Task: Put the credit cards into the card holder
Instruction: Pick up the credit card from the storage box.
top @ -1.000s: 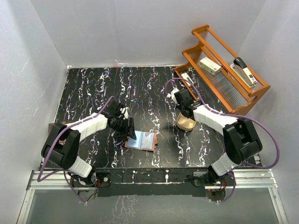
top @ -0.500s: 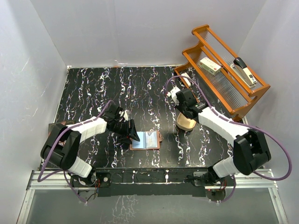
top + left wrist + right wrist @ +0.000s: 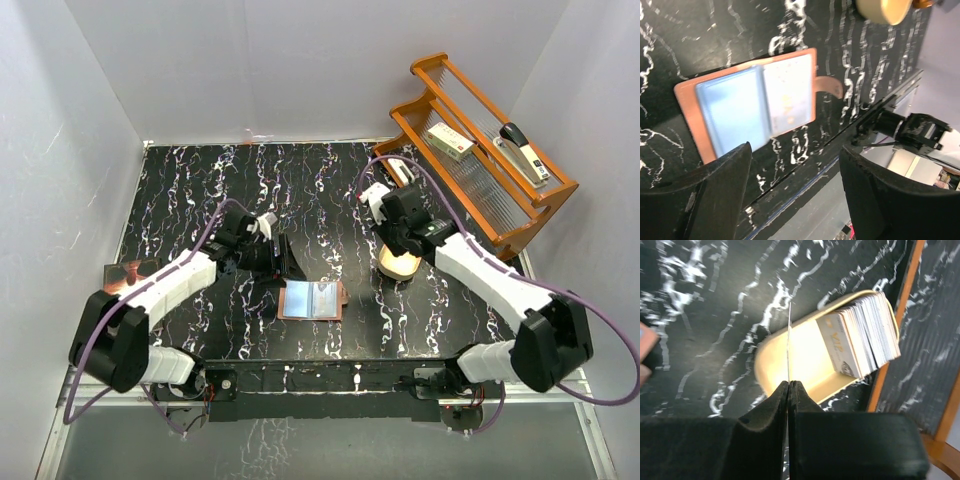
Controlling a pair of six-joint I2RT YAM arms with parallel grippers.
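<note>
**A:** What is the left claw [image 3: 277,258] doing?

**B:** It is released, with its jaws wide apart and nothing between them. It hangs over the tabletop [image 3: 200,180] just left of the card holder [image 3: 312,299]. The holder lies open and flat near the front edge, with a light blue card [image 3: 735,112] in its left pocket and a pale card [image 3: 787,95] in its right.

**A:** And the right claw [image 3: 789,385]?

**B:** It is clenched on a thin card [image 3: 789,340], seen edge-on, above the wooden dish [image 3: 767,365]. A stack of cards [image 3: 865,335] stands at one end of the dish.

**A:** What could go wrong?

**B:** The pinch seems to take only the card's edge, so the card could swivel or slip on the way over. Nothing pins the holder, so a push at a pocket might slide it away. Both visible pockets look filled, so the card may catch and bend.
</note>
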